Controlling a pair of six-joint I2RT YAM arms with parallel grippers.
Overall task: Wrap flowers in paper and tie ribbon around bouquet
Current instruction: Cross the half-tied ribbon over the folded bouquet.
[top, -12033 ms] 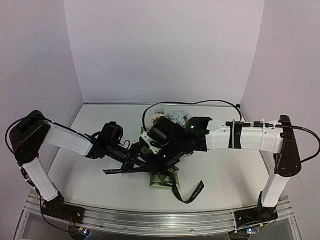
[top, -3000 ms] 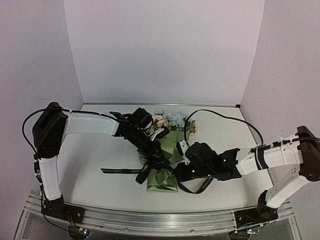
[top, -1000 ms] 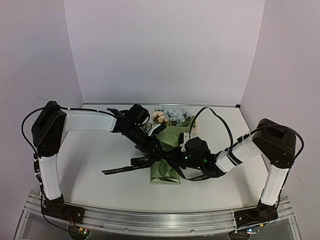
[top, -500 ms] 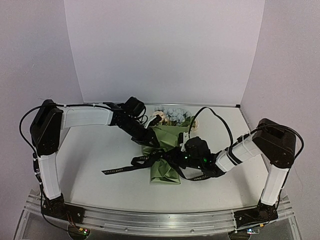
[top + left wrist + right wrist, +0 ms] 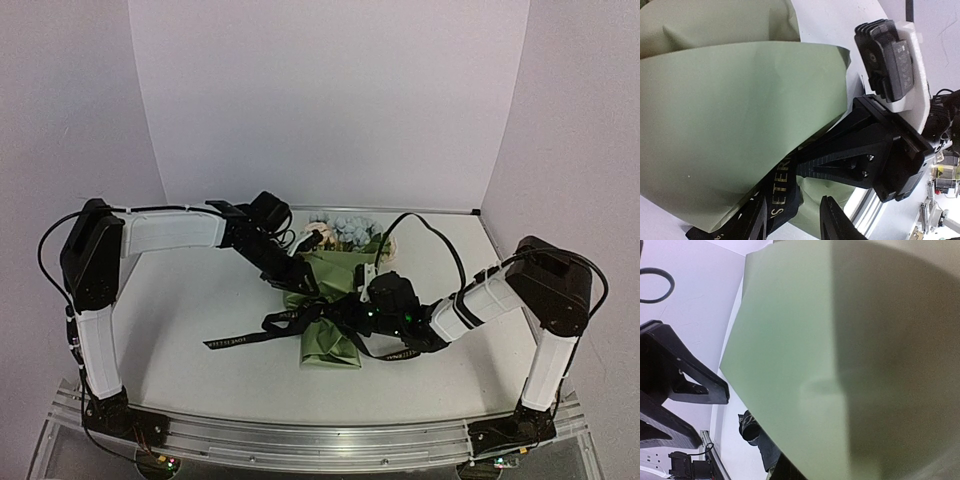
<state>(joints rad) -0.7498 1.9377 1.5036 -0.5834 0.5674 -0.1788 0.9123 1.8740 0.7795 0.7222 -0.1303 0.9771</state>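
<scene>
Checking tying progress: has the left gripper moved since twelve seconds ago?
Yes. The left gripper has shifted right and farther from the front rail.

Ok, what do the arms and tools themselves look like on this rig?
Both arms match: white link covers on the left arm and right arm, black joints, loose black cables. The right tool is black with ridged triangular fingers and carries a white camera plate.

Bouquet (image 5: 338, 272) lying flat on the table (image 5: 180, 300), flowers (image 5: 340, 232) at the far end — ribbon (image 5: 240, 339) crosses its narrow end, tail trailing left. Left gripper (image 5: 300, 284) and right gripper (image 5: 345, 312) both crowd over it.
</scene>
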